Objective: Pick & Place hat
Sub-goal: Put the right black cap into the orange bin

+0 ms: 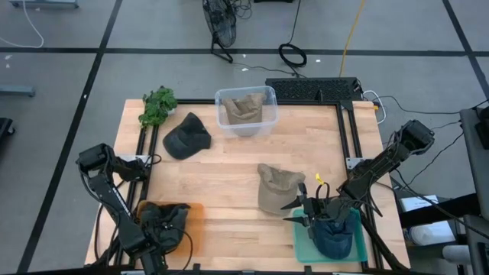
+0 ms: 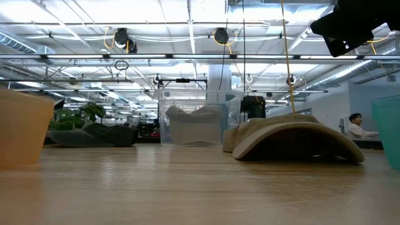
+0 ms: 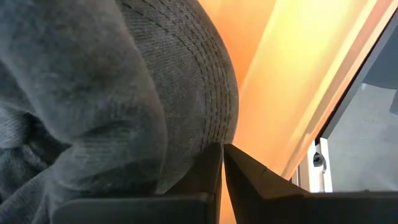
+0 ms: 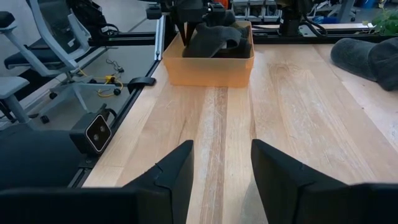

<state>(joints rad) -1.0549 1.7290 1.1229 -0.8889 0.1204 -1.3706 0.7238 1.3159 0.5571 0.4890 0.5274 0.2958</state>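
Right, my left gripper (image 3: 222,163) is down inside the orange bin (image 1: 195,218) at the table's near left corner, fingers almost together, pressed against the dark grey hat (image 3: 118,87) lying in it; whether I'm pinching cloth I can't tell. Over at the near right, my right gripper (image 1: 304,205) hovers with jaws standing apart, holding nothing, just above the teal bin (image 1: 302,243) with a dark hat (image 1: 330,238) in it. A tan hat (image 1: 275,187) lies mid-table just beside it.
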